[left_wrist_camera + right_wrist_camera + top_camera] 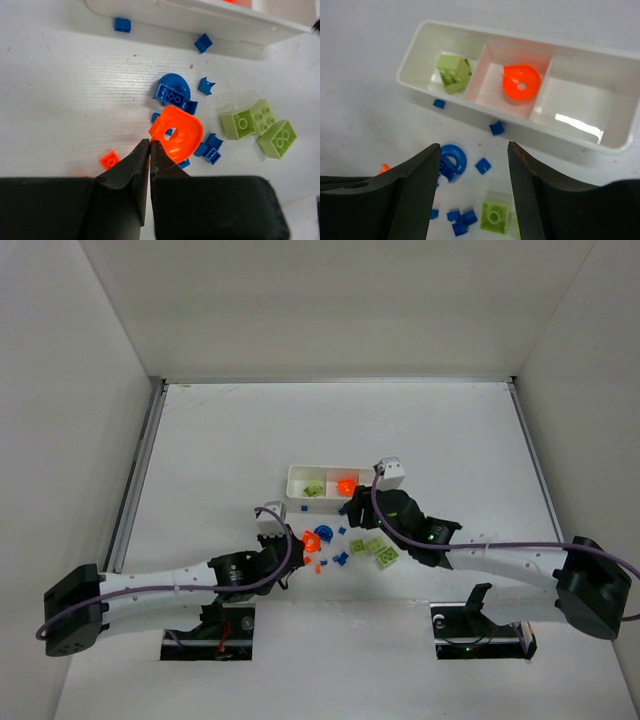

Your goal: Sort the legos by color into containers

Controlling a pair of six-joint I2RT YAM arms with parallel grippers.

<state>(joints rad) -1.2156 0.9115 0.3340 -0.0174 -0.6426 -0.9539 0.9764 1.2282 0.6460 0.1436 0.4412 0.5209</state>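
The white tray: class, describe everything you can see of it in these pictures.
The tray is a long, shallow rectangle of glossy white plastic, lying flat on the table. Thin dividers split it into three square compartments. The left one holds lime green bricks, the middle one a round orange piece with a hole, and the right one nothing. Two small blue bricks lie on the table just outside its near wall.

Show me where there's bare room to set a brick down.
Free: the end compartment of the tray, beside the orange piece, and the table beyond the tray. Crowded: the strip in front of the tray, littered with blue bricks and green bricks.
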